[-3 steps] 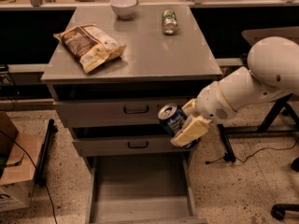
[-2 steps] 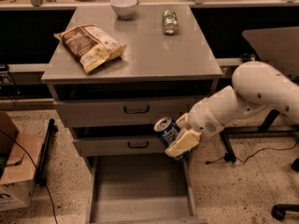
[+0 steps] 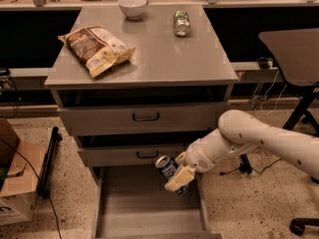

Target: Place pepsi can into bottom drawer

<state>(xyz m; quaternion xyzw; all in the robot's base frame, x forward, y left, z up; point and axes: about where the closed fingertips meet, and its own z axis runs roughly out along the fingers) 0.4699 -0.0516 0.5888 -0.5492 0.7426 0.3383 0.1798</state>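
Observation:
The pepsi can (image 3: 167,167) is dark blue with a silver top, tilted to the left. My gripper (image 3: 178,176) is shut on it, with a cream finger (image 3: 180,178) across its lower side. The white arm reaches in from the right. The can hangs above the right rear part of the open bottom drawer (image 3: 144,218), a wide shallow grey tray pulled out at the foot of the cabinet. The can does not touch the drawer floor.
On the cabinet top (image 3: 164,59) lie a brown chip bag (image 3: 95,48), a white bowl (image 3: 132,6) and a green-and-silver can (image 3: 182,23). Two upper drawers with black handles (image 3: 145,117) are shut. A cardboard box (image 3: 17,176) stands at left; a table (image 3: 291,54) at right.
My arm has lowered and swung left with the can, from beside the middle drawer front down to just over the open bottom drawer.

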